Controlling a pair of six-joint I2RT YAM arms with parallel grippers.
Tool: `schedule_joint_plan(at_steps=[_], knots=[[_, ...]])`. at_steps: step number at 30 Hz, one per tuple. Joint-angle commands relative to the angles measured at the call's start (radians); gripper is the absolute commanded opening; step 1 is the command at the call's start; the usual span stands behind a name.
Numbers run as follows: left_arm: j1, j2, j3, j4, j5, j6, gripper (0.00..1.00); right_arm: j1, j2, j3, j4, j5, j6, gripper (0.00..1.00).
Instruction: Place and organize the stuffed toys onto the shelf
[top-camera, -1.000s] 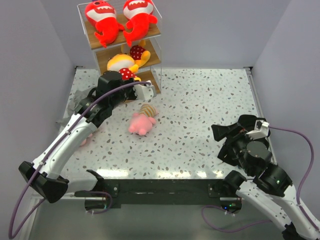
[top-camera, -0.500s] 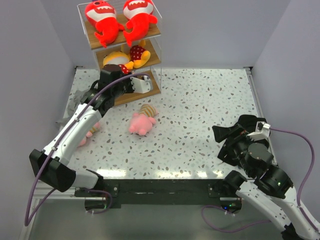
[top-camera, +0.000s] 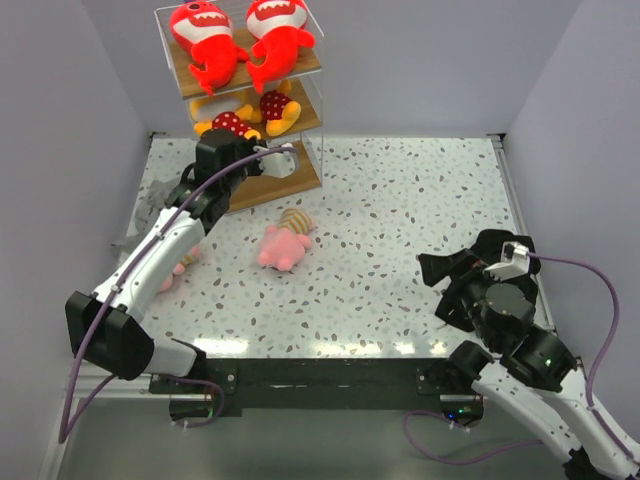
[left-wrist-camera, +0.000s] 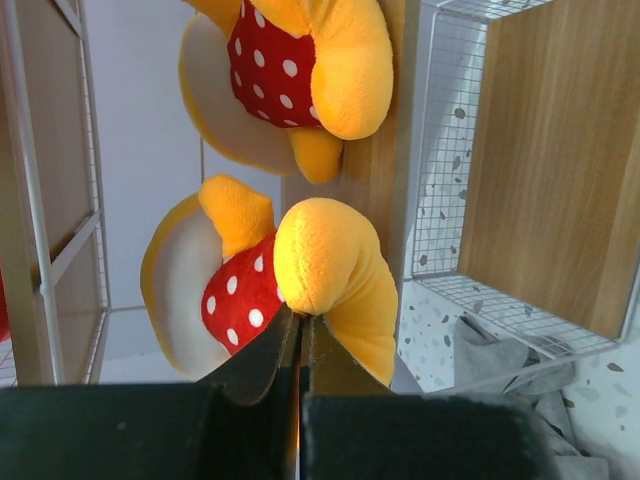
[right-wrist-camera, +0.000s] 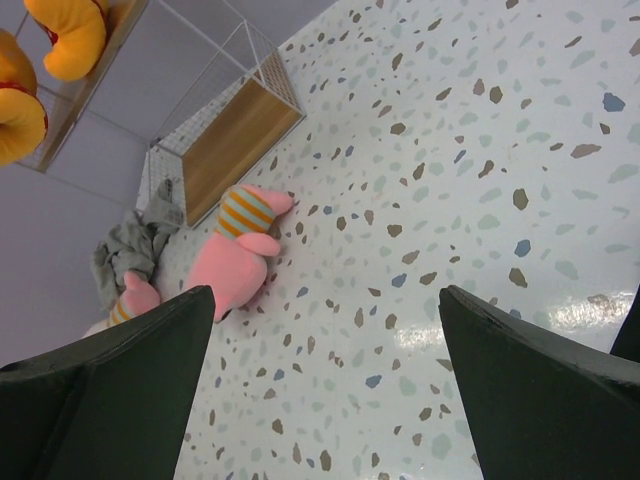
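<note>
The shelf stands at the back left. Two red sharks lie on its top board. My left gripper reaches into the middle tier, shut on a yellow toy in red polka-dot clothes. That toy sits beside the second yellow toy. A pink striped toy lies on the table in front of the shelf. The other pink toy is partly hidden under my left arm. My right gripper is open and empty at the near right.
A grey cloth lies left of the shelf, next to the second pink toy. The shelf's bottom board holds nothing that I can see. Grey walls enclose the speckled table.
My left gripper has carried the yellow toy into the shelf's middle tier, beside the other yellow toy. The right arm has barely shifted.
</note>
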Motion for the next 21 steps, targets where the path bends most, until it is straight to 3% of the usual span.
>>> schedule_joint_plan(at_steps=[1, 5, 8, 9, 10, 21], knots=[[0.017, 0.001, -0.025, 0.146, 0.016, 0.069, 0.00, -0.002, 0.010, 0.003, 0.064, -0.003, -0.022, 0.99], [0.026, 0.015, -0.038, 0.172, 0.038, 0.118, 0.03, -0.002, 0.014, -0.006, 0.076, -0.006, -0.026, 0.99], [0.030, 0.020, -0.055, 0.193, 0.050, 0.146, 0.13, -0.002, 0.022, -0.007, 0.084, -0.006, -0.027, 0.99], [0.035, 0.023, -0.055, 0.233, 0.055, 0.149, 0.22, -0.002, 0.025, -0.006, 0.088, -0.007, -0.027, 0.99], [0.038, 0.026, -0.053, 0.236, 0.062, 0.149, 0.25, -0.002, 0.026, -0.006, 0.088, -0.007, -0.029, 0.99], [0.064, 0.049, -0.052, 0.268, 0.070, 0.166, 0.31, -0.002, 0.037, -0.003, 0.095, 0.004, -0.044, 0.99]])
